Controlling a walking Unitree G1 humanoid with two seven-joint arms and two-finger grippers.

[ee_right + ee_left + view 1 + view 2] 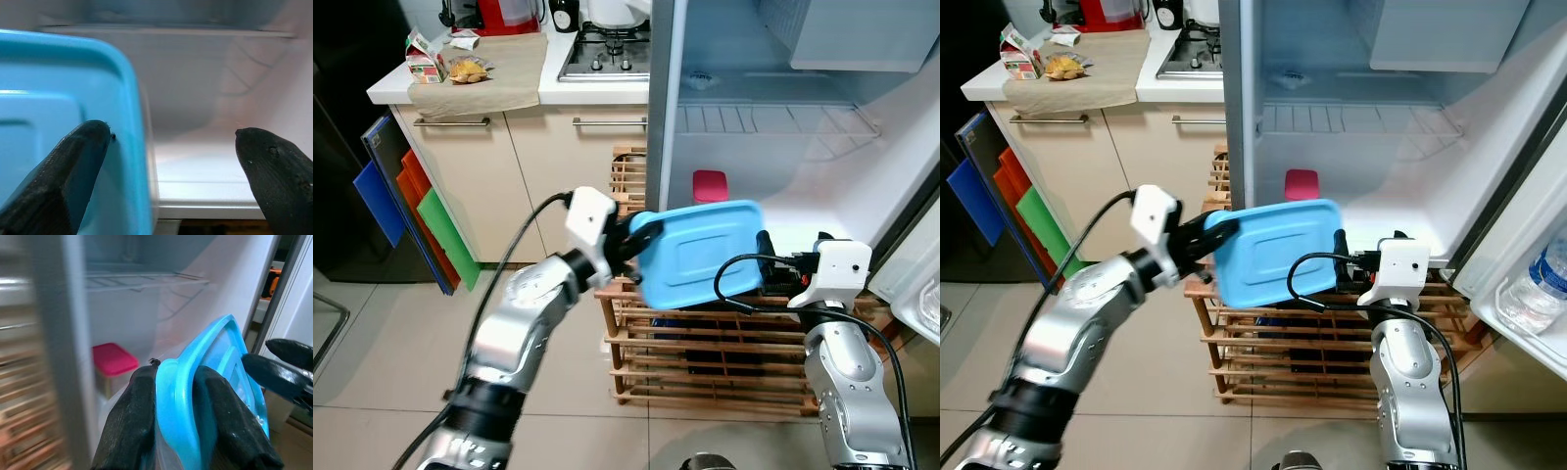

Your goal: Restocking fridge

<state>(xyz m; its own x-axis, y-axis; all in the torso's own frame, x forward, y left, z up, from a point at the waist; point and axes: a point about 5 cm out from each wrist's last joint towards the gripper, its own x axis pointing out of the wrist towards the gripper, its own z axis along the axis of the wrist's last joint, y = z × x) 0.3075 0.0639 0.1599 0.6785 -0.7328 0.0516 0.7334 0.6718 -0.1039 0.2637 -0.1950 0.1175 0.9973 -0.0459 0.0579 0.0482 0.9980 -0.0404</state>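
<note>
A light-blue lidded container (700,250) hangs tilted on its side in front of the open fridge's lower compartment (822,196). My left gripper (641,240) is shut on the container's left rim, with the rim pinched between its fingers (134,416). My right gripper (771,262) is open at the container's right edge. In the right wrist view that edge (127,122) reaches in between the spread fingers (68,171). A red-lidded box (710,186) stands on the fridge floor behind the blue container.
A slatted wooden rack (705,367) stands low in front of the fridge. The fridge door (1528,235) is open on the right and holds a water bottle (1540,284). A wire shelf (764,117) spans the fridge. Cabinets and coloured boards (421,215) stand left.
</note>
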